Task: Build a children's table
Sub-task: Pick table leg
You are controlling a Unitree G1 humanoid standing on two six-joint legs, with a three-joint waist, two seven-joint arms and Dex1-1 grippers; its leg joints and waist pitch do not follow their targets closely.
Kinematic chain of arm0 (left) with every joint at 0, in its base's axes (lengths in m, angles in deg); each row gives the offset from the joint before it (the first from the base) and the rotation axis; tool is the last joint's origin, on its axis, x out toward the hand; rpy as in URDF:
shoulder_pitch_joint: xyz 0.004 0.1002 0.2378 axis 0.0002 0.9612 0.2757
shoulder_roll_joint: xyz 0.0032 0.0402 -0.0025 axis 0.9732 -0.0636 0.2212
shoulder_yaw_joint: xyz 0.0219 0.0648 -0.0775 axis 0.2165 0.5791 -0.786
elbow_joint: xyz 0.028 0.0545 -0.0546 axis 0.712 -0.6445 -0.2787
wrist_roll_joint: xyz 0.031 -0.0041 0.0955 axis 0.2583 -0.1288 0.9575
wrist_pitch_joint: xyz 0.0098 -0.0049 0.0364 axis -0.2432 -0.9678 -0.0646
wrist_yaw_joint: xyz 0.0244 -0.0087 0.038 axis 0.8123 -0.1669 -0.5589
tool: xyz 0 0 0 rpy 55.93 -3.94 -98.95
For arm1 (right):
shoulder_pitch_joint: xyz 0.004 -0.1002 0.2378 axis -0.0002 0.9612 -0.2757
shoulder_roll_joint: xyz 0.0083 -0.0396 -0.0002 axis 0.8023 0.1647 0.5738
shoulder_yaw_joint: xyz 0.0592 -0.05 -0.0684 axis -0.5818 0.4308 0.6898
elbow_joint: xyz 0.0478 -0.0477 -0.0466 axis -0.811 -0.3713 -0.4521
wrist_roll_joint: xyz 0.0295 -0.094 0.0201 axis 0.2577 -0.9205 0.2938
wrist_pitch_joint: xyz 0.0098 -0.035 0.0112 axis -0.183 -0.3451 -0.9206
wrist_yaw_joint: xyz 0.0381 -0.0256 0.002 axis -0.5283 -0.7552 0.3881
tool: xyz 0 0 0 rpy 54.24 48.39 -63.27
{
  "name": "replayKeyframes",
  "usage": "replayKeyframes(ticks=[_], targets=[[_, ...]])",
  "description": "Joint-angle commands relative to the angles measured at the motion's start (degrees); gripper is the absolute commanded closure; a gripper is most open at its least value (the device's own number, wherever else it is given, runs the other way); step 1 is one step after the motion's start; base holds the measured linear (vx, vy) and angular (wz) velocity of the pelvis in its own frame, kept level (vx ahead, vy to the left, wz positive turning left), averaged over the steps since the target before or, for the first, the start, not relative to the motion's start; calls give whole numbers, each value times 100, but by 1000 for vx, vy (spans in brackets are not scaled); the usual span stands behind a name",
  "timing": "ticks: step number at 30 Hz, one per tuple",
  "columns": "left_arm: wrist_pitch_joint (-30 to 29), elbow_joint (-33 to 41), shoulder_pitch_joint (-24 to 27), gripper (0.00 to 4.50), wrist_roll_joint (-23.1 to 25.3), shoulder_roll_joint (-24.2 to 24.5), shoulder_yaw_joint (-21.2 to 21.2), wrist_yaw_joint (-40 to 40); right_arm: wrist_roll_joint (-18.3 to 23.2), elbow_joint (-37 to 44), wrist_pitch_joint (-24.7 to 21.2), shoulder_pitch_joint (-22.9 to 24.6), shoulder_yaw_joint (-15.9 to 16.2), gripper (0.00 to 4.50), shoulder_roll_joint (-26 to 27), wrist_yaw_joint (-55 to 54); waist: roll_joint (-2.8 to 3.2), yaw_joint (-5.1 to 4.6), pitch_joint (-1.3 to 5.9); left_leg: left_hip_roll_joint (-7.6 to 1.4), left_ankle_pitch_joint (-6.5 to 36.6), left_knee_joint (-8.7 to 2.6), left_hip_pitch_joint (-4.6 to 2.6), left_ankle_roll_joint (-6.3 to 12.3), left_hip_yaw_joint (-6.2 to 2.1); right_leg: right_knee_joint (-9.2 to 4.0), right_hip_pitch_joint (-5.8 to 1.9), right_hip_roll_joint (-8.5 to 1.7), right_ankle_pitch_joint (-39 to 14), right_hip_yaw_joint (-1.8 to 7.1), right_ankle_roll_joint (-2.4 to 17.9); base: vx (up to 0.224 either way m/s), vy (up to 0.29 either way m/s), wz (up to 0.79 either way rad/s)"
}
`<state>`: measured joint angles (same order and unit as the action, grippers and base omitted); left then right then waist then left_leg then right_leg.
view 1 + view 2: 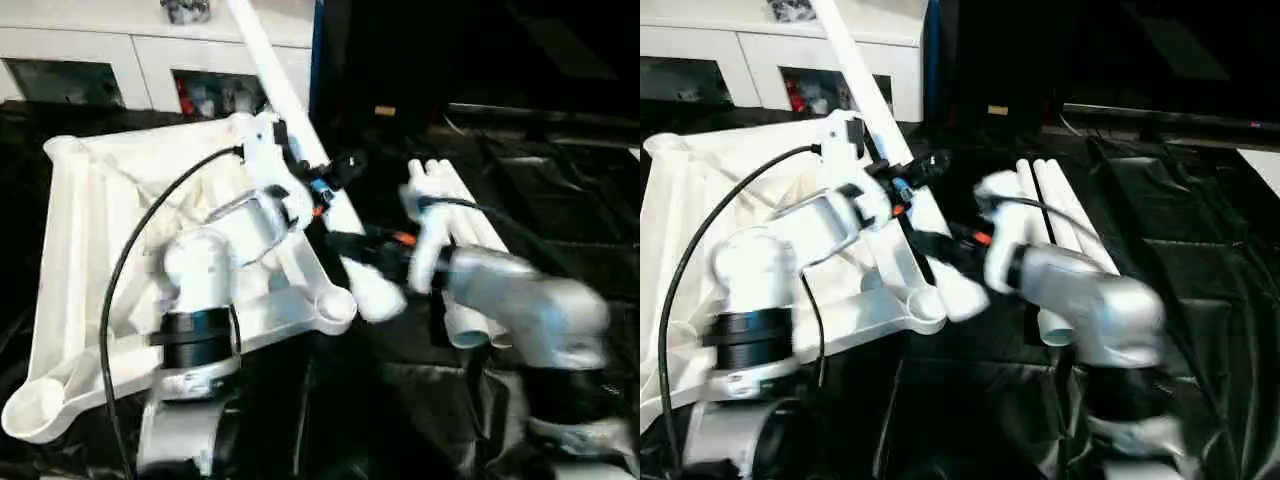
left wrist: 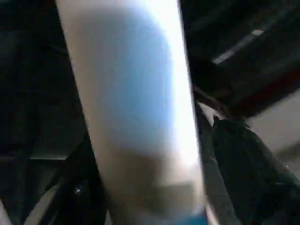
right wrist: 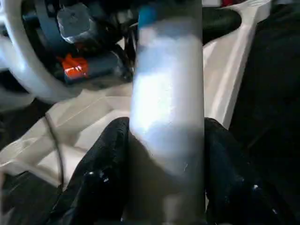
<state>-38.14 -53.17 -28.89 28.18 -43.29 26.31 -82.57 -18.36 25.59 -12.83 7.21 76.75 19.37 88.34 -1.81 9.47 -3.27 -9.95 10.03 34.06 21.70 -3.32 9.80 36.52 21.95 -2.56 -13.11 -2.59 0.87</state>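
A humanoid robot works at a black-draped work surface [image 1: 1200, 220], where the large white plastic tabletop [image 1: 90, 230] lies underside up, its ribs and round corner sockets showing. No leg stands seated in a socket as far as can be seen, so the build looks to be at an early stage.

One long white tapered tube leg [image 1: 285, 95] slants up from near the tabletop's near right corner socket [image 1: 335, 305] toward the white cabinets [image 1: 150, 60] behind. The right gripper [image 3: 166, 187] has its two black fingers clamped on either side of the leg's thick lower end. The left gripper [image 1: 335, 170] sits higher along the same leg, one black finger [image 2: 243, 164] beside the tube; it has not yet closed on it.

Three more white tube legs [image 1: 1060, 210] lie side by side on the drape to the right of the tabletop, waiting their turn.
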Motion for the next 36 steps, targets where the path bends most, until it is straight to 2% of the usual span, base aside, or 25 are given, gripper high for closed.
replayKeyframes(ticks=[1, 3, 4, 6, 10, 16, 18, 21, 22, 23, 26, 29, 30, 31, 32, 33, 36], targets=[[199, -74, -137, 138, 231, -119, 8, -412, -70, 12, 156, -121, 15, 265, 13, -172, -7, -2, 385, -322, 501, -372, -92, -150, -156, -460, -274, -573, -154, 307, 659, 0, 0, 0], [332, -87, -160, 152, 259, -203, -74, -644, -121, 14, 186, -153, 80, 265, 34, -244, 2, -3, 404, -328, 395, -361, -97, -131, -163, -426, -280, -567, 170, 298, 666, 0, 0, 0], [363, -71, -173, 166, 265, -256, -128, -744, -144, 24, 203, -157, 108, 265, 45, -262, 5, -8, 423, -324, 199, -347, -82, -98, -165, -382, -296, -553, 587, 285, 729, 0, 0, 0], [339, 0, -189, 180, 335, -330, -150, -857, -219, 13, 255, -188, 143, 265, 111, -343, 18, -7, 428, -322, 98, -335, -79, -67, -162, -358, -291, -553, 853, 280, 796, 0, 0, 0], [342, 99, -143, 208, 379, -363, -50, -954, -289, 3, 305, -234, 197, 265, 164, -427, 16, -9, 409, -319, 266, -345, -80, -82, -150, -387, -304, -577, 694, 287, 849, 0, 0, 0], [316, 168, -40, 242, 136, -367, 25, -902, -378, 6, 491, -237, 295, 265, 116, -438, 23, -20, 398, -328, 467, -364, -88, -199, -155, -413, -298, -584, 387, 290, 778, 0, 0, 0], [266, 207, 16, 250, 100, -300, 131, -715, -247, -25, 425, -224, 228, 209, 102, -277, 31, -22, 397, -330, 490, -365, -90, -202, -157, -414, -295, -582, 366, 289, 765, 0, 0, 0], [275, 253, 101, 254, 60, -146, 324, -351, -38, -66, 335, -181, 73, 187, 25, -85, 26, -7, 397, -328, 504, -358, -97, -166, -147, -423, -288, -577, 315, 295, 727, 0, 0, 0], [286, 314, 165, 259, -34, 24, 488, 56, 153, -65, 256, -112, -13, 175, -122, 168, 19, -4, 390, -324, 505, -359, -93, -151, -145, -426, -287, -573, 300, 295, 716, 0, 0, 0], [321, 335, 189, 261, -73, 123, 577, 269, 212, -61, 239, -71, -14, 162, -224, 313, 3, 14, 398, -324, 450, -356, -88, -124, -146, -416, -302, -571, 318, 290, 709, 0, 0, 0], [310, 413, 291, 264, -224, 510, 876, 1041, 231, -14, 307, 125, 188, 136, -753, 965, 1, 47, 405, -313, 360, -339, -77, -75, -138, -408, -300, -567, 411, 288, 663, 0, 0, 0], [409, 487, 370, 264, -431, 800, 1030, 1882, 477, 28, 251, 212, 119, 128, -1056, 1491, -5, 13, 399, -313, 380, -342, -65, -40, -136, -407, -305, -577, 346, 279, 789, 0, 0, 0], [410, 487, 370, 264, -433, 802, 1031, 1890, 480, 29, 251, 212, 118, 128, -1058, 1496, -6, 9, 404, -308, 388, -337, -68, -19, -134, -415, -313, -580, 305, 276, 812, 0, 0, 0], [380, 521, 383, 264, -626, 943, 1019, 2396, 626, 84, 239, 270, 104, 128, -1243, 1854, -8, 1, 400, -311, 385, -329, -73, 2, -128, -415, -304, -582, 263, 279, 870, 0, 0, 0], [447, 571, 402, 264, -690, 1035, 1067, 2732, 674, 94, 230, 289, 107, 128, -1305, 1977, 2, 22, 401, -323, 400, -326, -88, 30, -122, -417, -299, -592, 202, 285, 911, 0, 0, 0], [497, 601, 413, 264, -722, 1092, 1101, 2942, 702, 96, 224, 296, 110, 128, -1340, 2046, 0, 8, 400, -327, 377, -331, -74, 32, -125, -401, -303, -584, 234, 284, 938, 0, 0, 0], [360, 647, 384, 264, -1076, 1206, 1103, 3567, 769, 68, 285, 347, 207, 128, -1500, 2316, 14, 4, 395, -328, 461, -324, -95, 65, -112, -418, -281, -590, 88, 277, 1056, 0, 0, 0]])
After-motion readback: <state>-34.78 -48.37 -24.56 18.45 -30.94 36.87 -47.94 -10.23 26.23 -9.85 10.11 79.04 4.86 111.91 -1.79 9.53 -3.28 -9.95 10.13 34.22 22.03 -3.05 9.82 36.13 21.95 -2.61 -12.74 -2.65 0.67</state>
